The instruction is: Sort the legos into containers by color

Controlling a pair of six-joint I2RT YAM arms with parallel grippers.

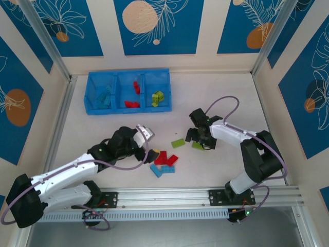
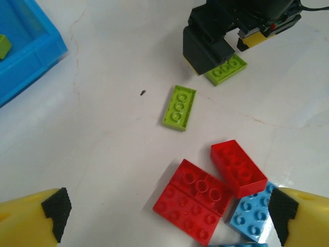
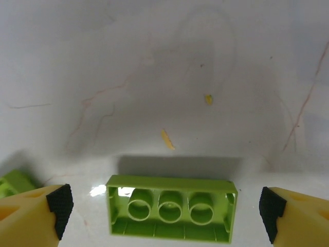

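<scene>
My right gripper (image 3: pixel 164 210) is open, its pads standing wide on either side of an overturned lime green brick (image 3: pixel 171 184) that lies hollow side up on the table. My left gripper (image 2: pixel 169 216) is also open and hovers over two red bricks side by side. Another red brick (image 2: pixel 238 167) and a light blue brick (image 2: pixel 252 216) lie against them. A thin lime brick (image 2: pixel 179 107) lies alone further out. The blue tray (image 1: pixel 128 76) at the back holds light blue bricks (image 1: pixel 105 98) on the left, red (image 1: pixel 134 95) in the middle and lime (image 1: pixel 158 98) on the right.
The loose pile of red and light blue bricks (image 1: pixel 163 162) lies between the two arms near the front rail (image 1: pixel 169 194). In the left wrist view the right gripper's black body (image 2: pixel 211 43) covers part of its lime brick (image 2: pixel 229 68). Walls enclose the table.
</scene>
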